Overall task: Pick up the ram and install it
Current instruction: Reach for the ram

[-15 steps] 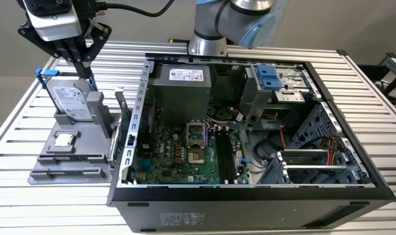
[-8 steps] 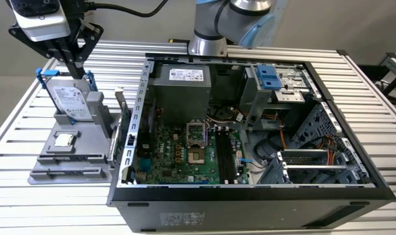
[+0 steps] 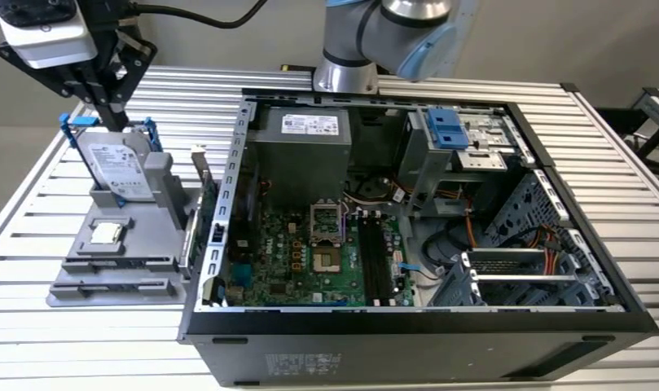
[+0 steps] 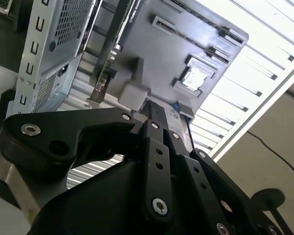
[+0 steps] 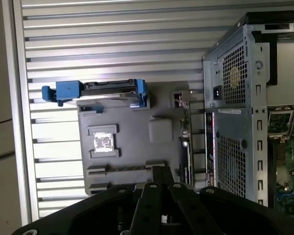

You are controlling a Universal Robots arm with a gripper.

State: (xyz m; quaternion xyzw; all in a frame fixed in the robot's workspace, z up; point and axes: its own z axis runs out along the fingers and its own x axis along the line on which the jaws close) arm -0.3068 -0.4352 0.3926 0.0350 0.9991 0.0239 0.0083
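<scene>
My gripper [image 3: 116,122] hangs above the far end of the grey holder [image 3: 85,295], on the exterior view's left. Its black fingers [image 4: 153,110] are pressed together with nothing between them. They also show at the picture's edge in the first wrist view [image 5: 159,172]. A thin dark strip that I take for the ram [image 3: 123,262] stands on edge in a groove near the holder's near end, well apart from the gripper. The open computer case [image 3: 215,244] lies beside the holder. On its green motherboard, the long black memory slots [image 3: 375,261] sit near the middle.
A silver hard drive in a blue-handled frame [image 3: 120,167] stands in the holder just below the gripper, and also shows in the first wrist view [image 5: 105,91]. An upright card with a metal bracket [image 3: 199,183] stands between holder and case. A small square chip [image 3: 107,233] rests on the holder. The arm's base [image 3: 345,77] is behind the case.
</scene>
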